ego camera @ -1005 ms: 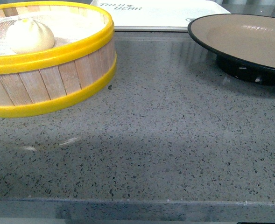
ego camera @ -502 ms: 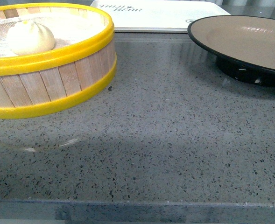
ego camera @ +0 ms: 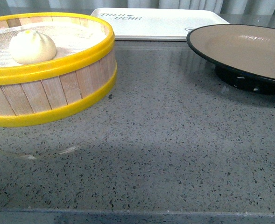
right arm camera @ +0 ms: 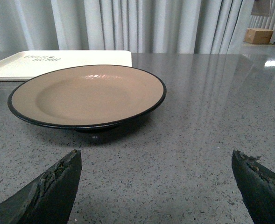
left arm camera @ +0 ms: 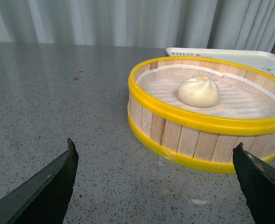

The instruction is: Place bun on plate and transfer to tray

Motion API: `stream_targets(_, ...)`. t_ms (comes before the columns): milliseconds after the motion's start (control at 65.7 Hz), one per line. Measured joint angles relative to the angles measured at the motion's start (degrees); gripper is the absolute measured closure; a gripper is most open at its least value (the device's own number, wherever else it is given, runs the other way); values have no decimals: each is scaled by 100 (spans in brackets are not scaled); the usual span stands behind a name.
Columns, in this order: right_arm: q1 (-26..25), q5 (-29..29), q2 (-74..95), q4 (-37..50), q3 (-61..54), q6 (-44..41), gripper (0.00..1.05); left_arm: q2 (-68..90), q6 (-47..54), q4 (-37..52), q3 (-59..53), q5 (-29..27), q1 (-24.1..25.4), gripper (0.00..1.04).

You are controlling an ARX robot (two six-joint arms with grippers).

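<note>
The cream-white bun (ego camera: 32, 47) lies on white cloth inside a yellow-rimmed wooden steamer basket (ego camera: 53, 88) at the left; it also shows in the left wrist view (left arm camera: 199, 91). The beige plate with a black rim (ego camera: 242, 49) stands empty at the right and shows in the right wrist view (right arm camera: 88, 95). The white tray (ego camera: 158, 23) lies at the back, between and behind them. My left gripper (left arm camera: 153, 175) is open and empty, low over the counter, short of the basket. My right gripper (right arm camera: 156, 182) is open and empty, short of the plate. Neither gripper shows in the front view.
The grey speckled counter (ego camera: 174, 140) spreads in front of basket and plate, with its front edge near the bottom of the front view. Grey curtains (right arm camera: 142, 25) hang behind the counter. A cardboard box (right arm camera: 258, 35) sits far off.
In the front view the basket, plate and tray sit slightly lower and the curtain shows at the top; the view has tilted a little. Nothing on the counter has moved.
</note>
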Motion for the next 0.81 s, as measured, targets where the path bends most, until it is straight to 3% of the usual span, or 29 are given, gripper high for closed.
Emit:
stream_targets(76,0,0,0,0,0,-2,9,11,-20,-11,4,-26,-2,7)
stream_targets(167,0,0,0,0,0,-2,9,802,-824,-1460,551,-675,-105,7)
stream_targets(274,0,0,0,0,0,0,9,1067,-1209,-1517,656,-669,50,7)
stream_targets(441,0,0,0,0,0,-2,9,1305,-1438,-905,1075,-442,505,7)
stream_targets(563,0,0,0,0,0,0,9,1858,-1416,-308,1252,-411,562,7)
stream_targets(685,0,0,0,0,0,0,9,2935,-1270,629,1687,-560,203,7)
stream_targets(807,0,0,0,0,0,0,9,4356,-957,1497,2503,-719,-503,7)
